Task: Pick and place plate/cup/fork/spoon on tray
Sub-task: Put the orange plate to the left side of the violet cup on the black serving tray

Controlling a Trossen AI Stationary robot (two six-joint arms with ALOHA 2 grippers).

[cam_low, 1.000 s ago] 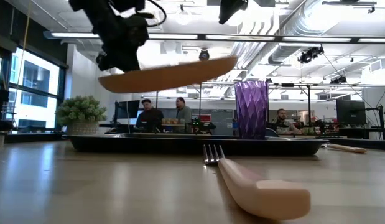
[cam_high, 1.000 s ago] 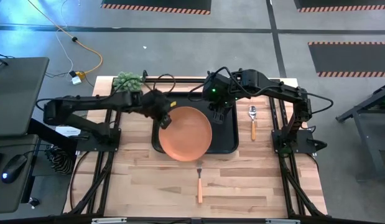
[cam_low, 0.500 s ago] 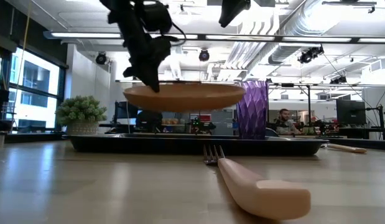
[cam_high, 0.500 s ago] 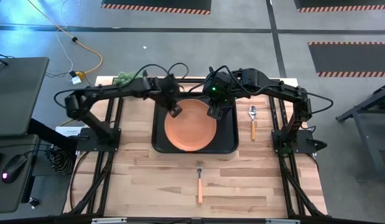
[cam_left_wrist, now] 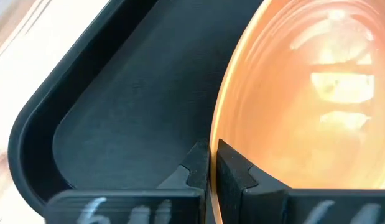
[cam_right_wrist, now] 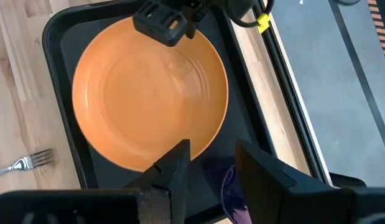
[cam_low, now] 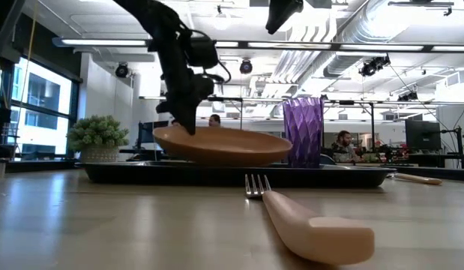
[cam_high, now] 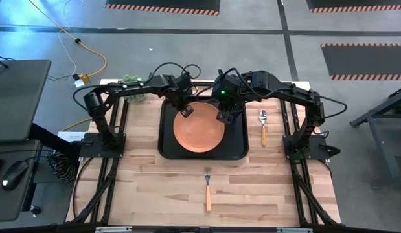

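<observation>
The orange plate (cam_high: pixel 199 131) hangs low inside the black tray (cam_high: pixel 166 150), held at its far-left rim by my left gripper (cam_high: pixel 185 111), which is shut on it. In the low view the plate (cam_low: pixel 220 146) tilts a little, its held side higher. The purple cup (cam_low: pixel 303 131) stands upright in the tray's far right part. My right gripper (cam_high: pixel 225 116) is open and empty, high above the cup (cam_right_wrist: pixel 232 186). The fork (cam_high: pixel 208 189) lies on the table near the tray's near edge. The spoon (cam_high: pixel 263 126) lies to the right of the tray. My left gripper pinches the plate's rim (cam_left_wrist: pixel 212 134) between its two fingers, one finger (cam_left_wrist: pixel 195 168) outside and under the rim, the other (cam_left_wrist: pixel 236 174) on the plate's inner face. The fingers slant down from the far left. The tray's rim hides whether the plate's underside touches the tray floor.
A small potted plant (cam_low: pixel 97 135) stands at the table's far left corner. Bare tray floor (cam_left_wrist: pixel 130 118) shows to the left of the plate. Bare wooden table (cam_high: pixel 142 188) lies on both sides of the fork. People sit in the room beyond the table.
My left gripper has carried the plate toward the table's far and right edges and down. The plate first hung high over the tray's near rim with its right side raised, then levelled out. Now it sits low inside the tray, its held side slightly higher.
</observation>
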